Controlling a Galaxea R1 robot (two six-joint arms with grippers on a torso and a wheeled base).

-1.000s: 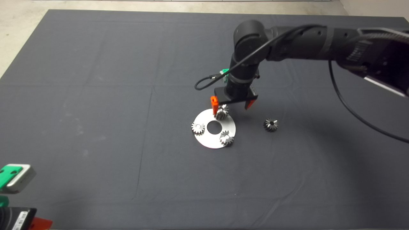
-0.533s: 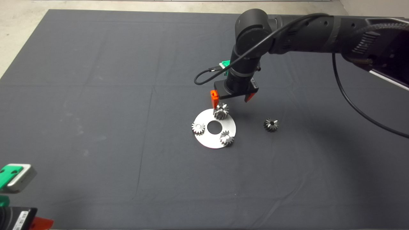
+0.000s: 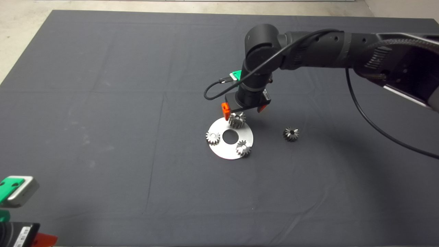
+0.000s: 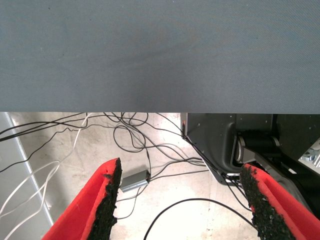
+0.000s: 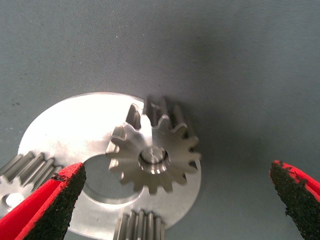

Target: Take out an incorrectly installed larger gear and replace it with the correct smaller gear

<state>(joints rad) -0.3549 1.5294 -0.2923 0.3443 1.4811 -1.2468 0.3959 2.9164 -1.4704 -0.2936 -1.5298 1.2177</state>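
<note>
A: Where do we see the larger gear (image 3: 237, 120)?
B: Centre frame, on the round plate (image 3: 229, 151); our right gripper (image 3: 242, 110) hovers above it, fingers wide apart.
A: And the smaller gear (image 3: 290, 133)?
B: On the mat, right of the plate. Our left gripper (image 4: 182, 200) waits lower left, fingers apart.

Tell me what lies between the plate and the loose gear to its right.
Nothing: the head view shows bare mat between the round plate and the loose gear.

Bare mat (image 3: 308, 113) beside larger gear (image 3: 237, 120)
</note>
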